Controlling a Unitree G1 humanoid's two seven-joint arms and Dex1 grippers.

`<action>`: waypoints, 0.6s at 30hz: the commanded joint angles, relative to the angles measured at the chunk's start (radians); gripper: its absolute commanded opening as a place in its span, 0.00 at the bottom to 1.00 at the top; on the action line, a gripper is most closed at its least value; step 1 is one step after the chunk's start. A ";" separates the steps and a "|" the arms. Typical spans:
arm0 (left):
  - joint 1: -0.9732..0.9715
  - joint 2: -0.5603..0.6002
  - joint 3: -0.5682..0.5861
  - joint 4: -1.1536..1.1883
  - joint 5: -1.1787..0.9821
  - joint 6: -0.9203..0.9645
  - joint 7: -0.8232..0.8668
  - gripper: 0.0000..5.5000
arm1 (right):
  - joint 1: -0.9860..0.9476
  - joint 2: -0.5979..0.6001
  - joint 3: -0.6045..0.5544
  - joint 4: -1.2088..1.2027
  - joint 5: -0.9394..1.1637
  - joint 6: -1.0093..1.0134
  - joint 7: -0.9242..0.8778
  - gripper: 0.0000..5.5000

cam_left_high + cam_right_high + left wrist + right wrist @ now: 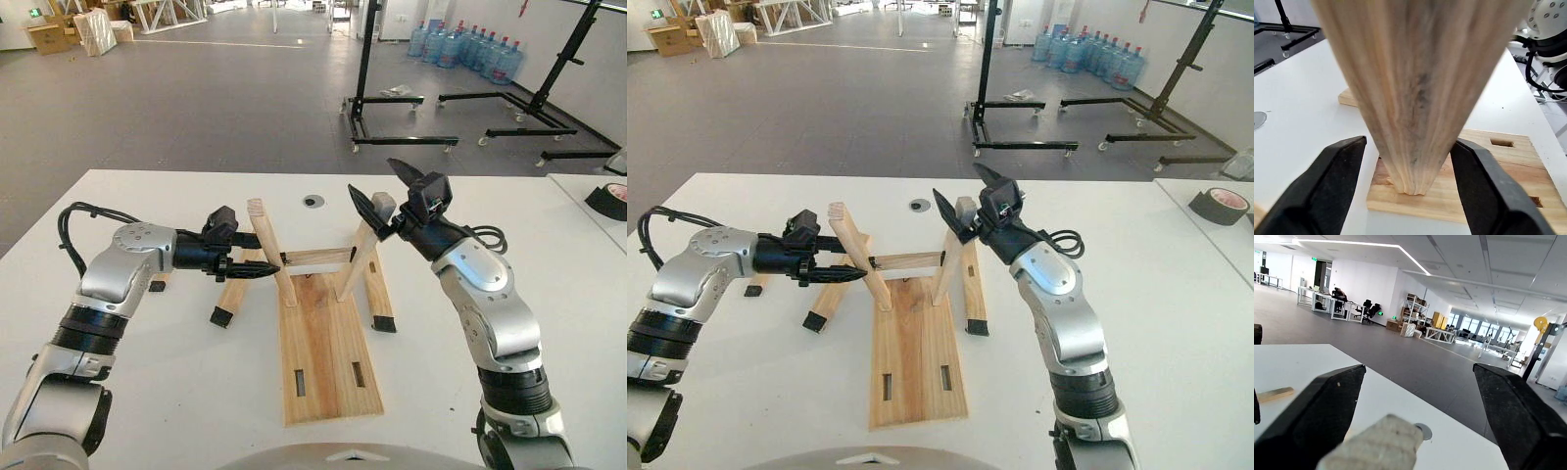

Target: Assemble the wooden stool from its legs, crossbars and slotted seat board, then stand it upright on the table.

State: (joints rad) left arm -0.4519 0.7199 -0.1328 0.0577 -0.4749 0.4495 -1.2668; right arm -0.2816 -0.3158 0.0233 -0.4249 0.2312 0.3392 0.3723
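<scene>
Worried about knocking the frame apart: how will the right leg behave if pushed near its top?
Probably stiff: the right leg looks like solid wood. It is apt to tip rather than slide, since it stands tilted on the far end of the board, joined to a thin crossbar. It seems light, so a nudge from the open right end effector might unseat it.

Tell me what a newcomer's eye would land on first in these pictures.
A seat board lies flat on the white table, with a left leg and a right leg rising slanted from its far end, joined by a crossbar. Next comes the right pincer, spread wide open just above the right leg's top, and the left pincer at the left leg.
</scene>
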 commanded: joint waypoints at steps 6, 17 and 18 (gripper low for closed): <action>0.112 0.055 0.231 -0.087 -0.103 0.055 0.067 0.55 | -0.086 0.018 -0.113 -0.057 0.114 0.086 -0.035 0.73; 0.328 -0.142 0.381 0.142 0.115 -0.127 0.605 0.55 | 0.109 0.070 -0.213 0.111 0.013 0.004 -0.213 0.73; 0.330 -0.159 0.378 0.173 0.137 -0.147 0.638 0.55 | 0.137 0.085 -0.201 0.124 0.002 -0.009 -0.218 0.73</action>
State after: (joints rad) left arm -0.1289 0.5940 0.2500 0.1676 -0.3883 0.3442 -0.6948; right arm -0.1977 -0.2591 -0.2050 -0.3296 0.2609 0.3585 0.1665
